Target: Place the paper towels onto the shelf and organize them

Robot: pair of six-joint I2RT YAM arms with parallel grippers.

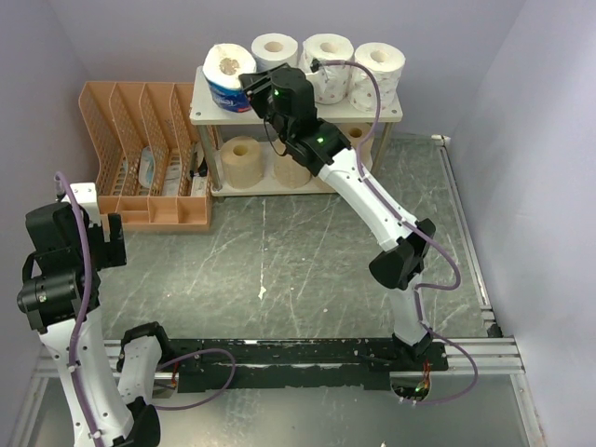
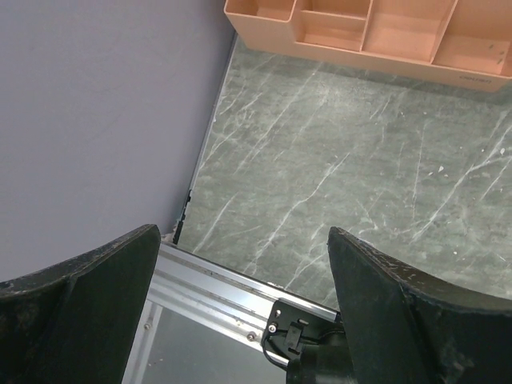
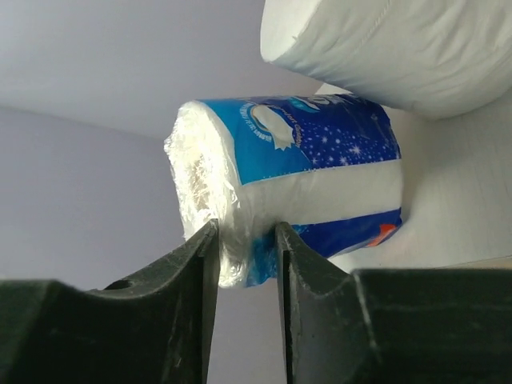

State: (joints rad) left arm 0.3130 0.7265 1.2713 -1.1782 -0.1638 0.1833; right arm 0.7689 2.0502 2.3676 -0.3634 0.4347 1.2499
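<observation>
four paper towels [image 1: 327, 58] sit on the shelf [image 1: 391, 114] top; the blue roll [image 3: 304, 168], just ahead of my right gripper [image 3: 246, 240], has its wrapper between narrow jaws, grip unclear. tan rolls [image 1: 244, 160] below them. left gripper [image 2: 242, 240] spread. seems nearly done.

The green-grey marbled table [image 1: 307, 270] carries an orange slotted organizer [image 1: 140, 121] at the back left and, just beside it, the two-tier shelf [image 1: 389, 114], its top board holding a blue-and-white wrapped roll [image 1: 223, 79] and three white rolls [image 1: 328, 56] in a row, tan rolls [image 1: 244, 160] on the lower board.
</observation>
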